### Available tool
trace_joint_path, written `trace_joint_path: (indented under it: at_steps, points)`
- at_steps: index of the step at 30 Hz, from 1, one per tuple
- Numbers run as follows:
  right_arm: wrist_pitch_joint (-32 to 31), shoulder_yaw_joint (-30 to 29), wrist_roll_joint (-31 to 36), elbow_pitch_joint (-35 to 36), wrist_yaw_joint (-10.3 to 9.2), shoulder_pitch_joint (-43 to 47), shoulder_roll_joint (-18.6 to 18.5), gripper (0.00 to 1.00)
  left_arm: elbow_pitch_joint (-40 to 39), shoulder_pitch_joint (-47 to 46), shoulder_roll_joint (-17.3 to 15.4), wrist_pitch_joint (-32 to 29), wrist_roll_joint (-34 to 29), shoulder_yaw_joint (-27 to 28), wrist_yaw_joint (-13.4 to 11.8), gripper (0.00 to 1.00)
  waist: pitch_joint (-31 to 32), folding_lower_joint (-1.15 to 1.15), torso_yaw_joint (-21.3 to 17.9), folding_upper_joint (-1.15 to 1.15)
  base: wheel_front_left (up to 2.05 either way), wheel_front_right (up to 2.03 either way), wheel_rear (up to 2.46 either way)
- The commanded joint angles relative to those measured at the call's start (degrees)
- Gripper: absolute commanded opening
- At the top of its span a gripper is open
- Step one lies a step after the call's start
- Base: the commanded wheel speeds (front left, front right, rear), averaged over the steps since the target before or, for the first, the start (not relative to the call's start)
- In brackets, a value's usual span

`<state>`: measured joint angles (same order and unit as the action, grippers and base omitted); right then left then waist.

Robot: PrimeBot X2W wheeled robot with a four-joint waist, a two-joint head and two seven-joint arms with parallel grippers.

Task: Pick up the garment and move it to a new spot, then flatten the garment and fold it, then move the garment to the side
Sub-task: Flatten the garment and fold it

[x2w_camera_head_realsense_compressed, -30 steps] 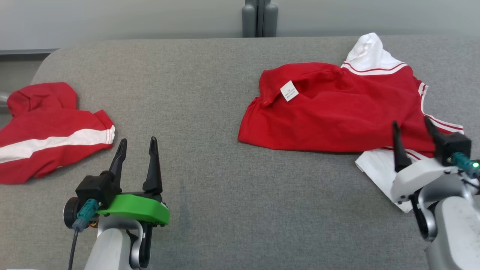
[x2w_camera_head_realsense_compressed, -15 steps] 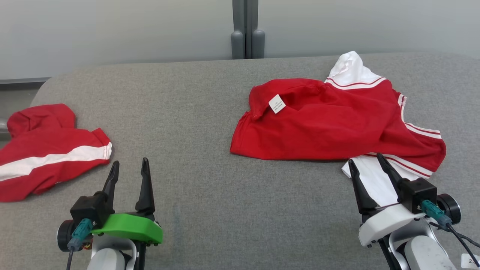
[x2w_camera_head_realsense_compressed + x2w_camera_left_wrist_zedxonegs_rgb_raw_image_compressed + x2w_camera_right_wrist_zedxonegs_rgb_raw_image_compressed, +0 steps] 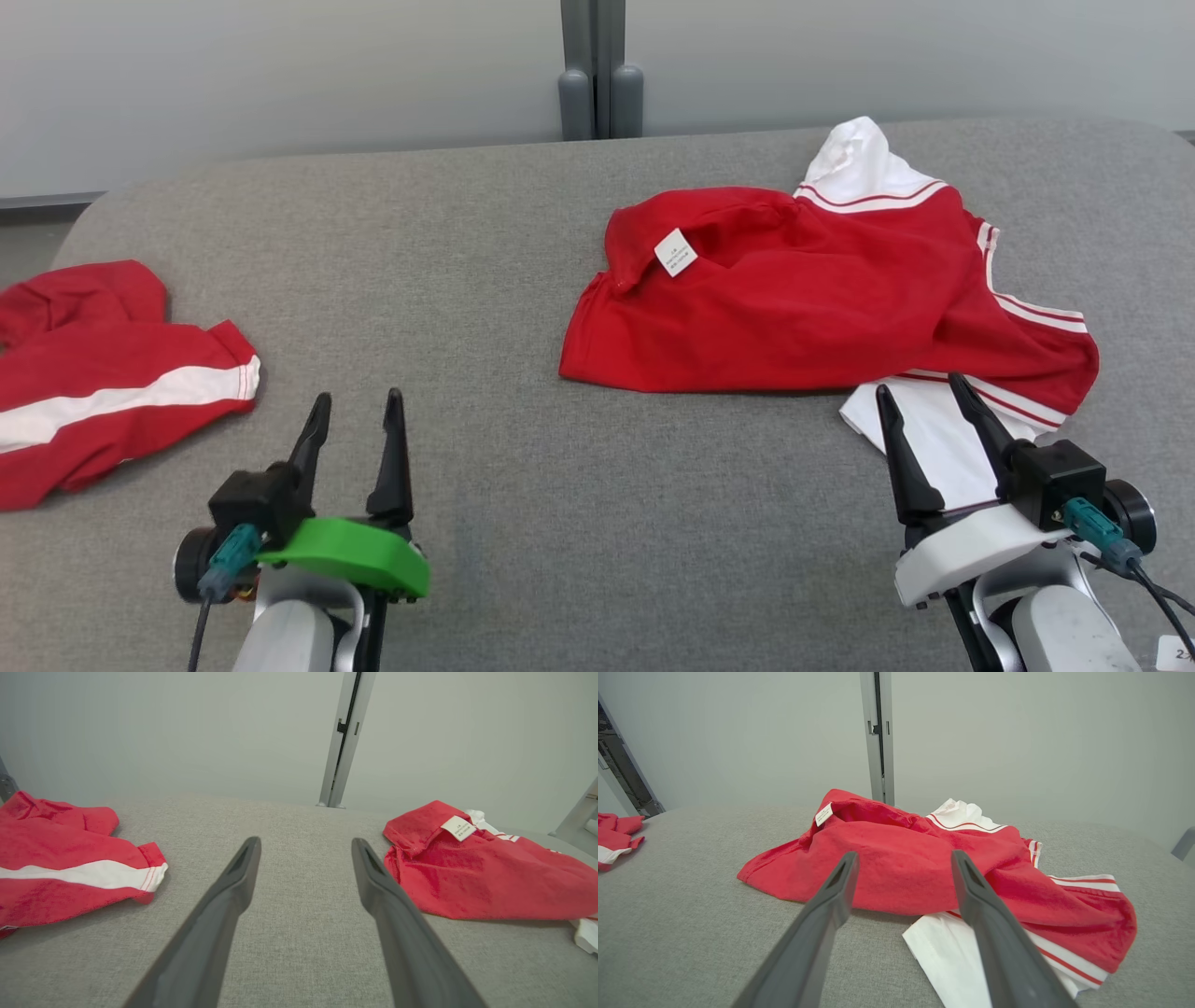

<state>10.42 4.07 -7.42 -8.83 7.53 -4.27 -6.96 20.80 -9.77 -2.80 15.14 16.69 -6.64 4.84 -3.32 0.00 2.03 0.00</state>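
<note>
Work surface: a table (image 3: 523,308) covered in grey woven fabric, with rounded far corners. Behind it stands a plain pale wall (image 3: 280,75). At 12 o'clock in the head view a grey vertical post (image 3: 595,37) rises against the wall, with two short grey cylinders (image 3: 575,103) flanking its base at the table's far edge. At 9 o'clock a second red garment (image 3: 103,373) lies crumpled on the table, crossed by one white stripe; its left part runs past the frame edge. In the right wrist view a dark framed opening (image 3: 621,779) shows at 10 o'clock.
</note>
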Motion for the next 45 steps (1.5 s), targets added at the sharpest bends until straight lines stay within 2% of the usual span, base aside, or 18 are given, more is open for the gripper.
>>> trace_joint_path:
  at_steps: [1,9,15,23,32,33,34,35,45]
  points:
    - [-0.08,0.35,-0.33,0.46,-0.07,-0.81,0.10,1.00,1.66,-2.78,-0.16,0.02,0.51,-1.26,0.40,1.00,-1.29,0.00,-1.05,0.00,0.00,0.00,0.00]
    - [0.93,2.01,-1.20,-0.06,-0.07,-3.05,0.92,1.00,15.64,-14.35,-0.19,-4.02,3.93,-10.30,2.09,1.00,-5.28,0.00,-5.83,0.00,0.00,0.00,0.00]
    - [1.55,4.29,-1.70,-0.83,-0.07,-4.74,0.97,1.00,23.22,-21.73,-0.21,-6.27,6.76,-14.87,2.47,1.00,-8.43,0.00,-9.55,0.00,0.00,0.00,0.00]
    - [2.57,6.58,-2.36,-2.18,-0.07,-6.69,0.47,1.00,32.18,-28.08,-0.30,-7.91,8.47,-15.70,2.39,1.00,-11.15,0.00,-13.05,0.00,0.00,0.00,0.00]
    - [3.46,6.80,-2.80,-3.36,-0.07,-6.93,0.28,1.00,37.60,-30.47,-0.45,-6.55,9.20,-17.12,2.59,1.00,-10.76,0.00,-13.84,0.00,0.00,0.00,0.00]
    - [3.49,6.72,-2.79,-3.40,-0.07,-6.89,0.22,1.00,37.74,-30.63,-0.45,-6.24,9.17,-17.68,2.62,0.73,-10.67,0.00,-13.76,0.00,0.00,0.00,0.00]
    - [3.55,6.63,-2.70,-3.45,-0.07,-6.89,0.22,1.00,37.72,-30.67,-0.44,-5.91,9.41,-18.43,2.64,0.12,-10.57,0.00,-13.64,0.00,0.00,0.00,0.00]
    - [3.59,6.55,-2.57,-3.48,-0.07,-6.87,0.26,1.00,37.55,-30.61,-0.40,-5.73,9.93,-19.03,2.66,0.00,-10.48,0.00,-13.52,0.00,0.00,0.00,0.00]
    - [3.03,5.56,-1.87,-3.33,-0.07,-5.61,-0.15,1.00,34.30,-27.55,-0.30,-2.71,16.84,-24.05,2.65,0.00,-8.62,0.00,-10.57,0.00,0.00,0.00,0.00]
